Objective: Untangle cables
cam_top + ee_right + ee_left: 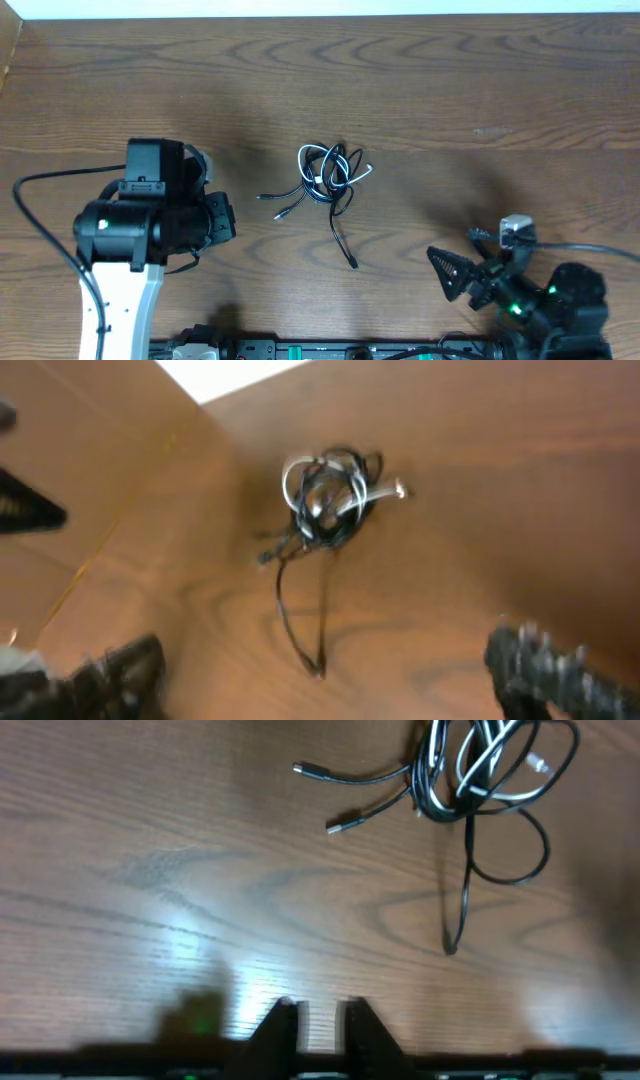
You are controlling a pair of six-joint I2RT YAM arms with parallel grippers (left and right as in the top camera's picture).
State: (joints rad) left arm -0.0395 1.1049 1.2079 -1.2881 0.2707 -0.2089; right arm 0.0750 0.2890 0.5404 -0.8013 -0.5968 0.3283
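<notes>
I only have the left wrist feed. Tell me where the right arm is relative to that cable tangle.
Observer: Overhead, the right gripper sits near the front edge, to the right of the cable tangle and well apart from it.
Operator: Report its jaws.
Observer: The right wrist view shows them spread wide with nothing between them.
Operator: My picture crops the top of the tangle. Describe it.
Observer: Overhead, the black and white loops close into one compact bundle, and no cable runs beyond it toward the far edge.
</notes>
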